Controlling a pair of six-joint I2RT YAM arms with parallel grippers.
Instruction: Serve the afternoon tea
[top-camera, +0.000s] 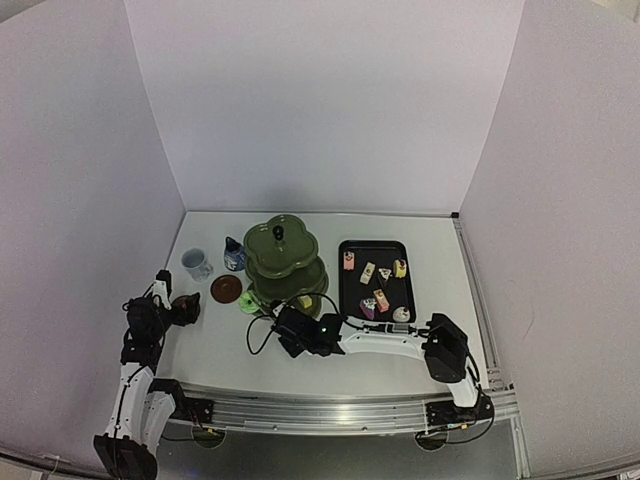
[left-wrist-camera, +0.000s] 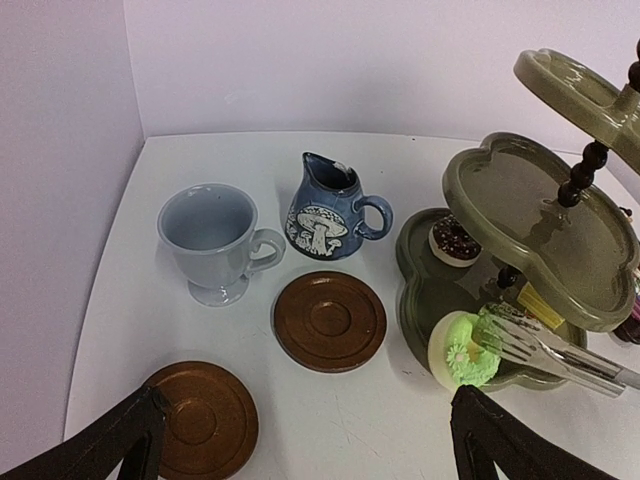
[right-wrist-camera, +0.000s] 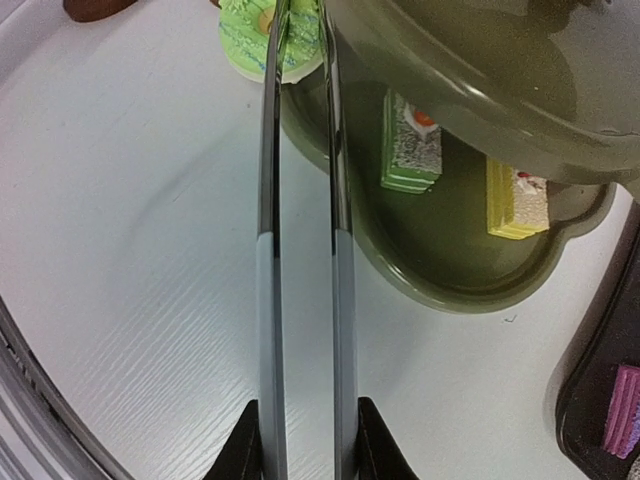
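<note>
Metal tongs (right-wrist-camera: 268, 180) run out from between the fingers of your right tool (right-wrist-camera: 305, 450), which is clamped on their handles so that the two arms lie almost together. At their tips is a lime-green round cake (right-wrist-camera: 262, 35), pinched right at the rim of the bottom tier of the dark green three-tier stand (left-wrist-camera: 540, 200). Whether it rests on that rim or hangs just off it, I cannot tell. Further in on the same tier lie a green-layered slice (right-wrist-camera: 410, 145), a yellow slice (right-wrist-camera: 515, 200) and a chocolate doughnut (left-wrist-camera: 455, 238).

Your left tool (left-wrist-camera: 305, 430) hangs with its fingers spread wide and nothing in them, over a brown coaster (left-wrist-camera: 200, 420) near the left edge of the tabletop (left-wrist-camera: 400, 160). Beyond that lies a second coaster (left-wrist-camera: 330, 320), then the white footed mug (left-wrist-camera: 212, 240) and the blue mushroom-painted jug (left-wrist-camera: 325, 215), close together but not touching, neither on a coaster. Farthest right, the black tray (top-camera: 375, 248) holds the unserved cakes (top-camera: 368, 272).

Your main risk is letting go too early. With the green cake this close to the rim, it would likely roll off onto the tabletop. Squeeze harder and you may crush it. Push it inward carelessly and the tongs could catch the overhanging middle tier or shove the slices already placed. On the left, a wide sweep with those spread fingers could clip the mug or the jug.
</note>
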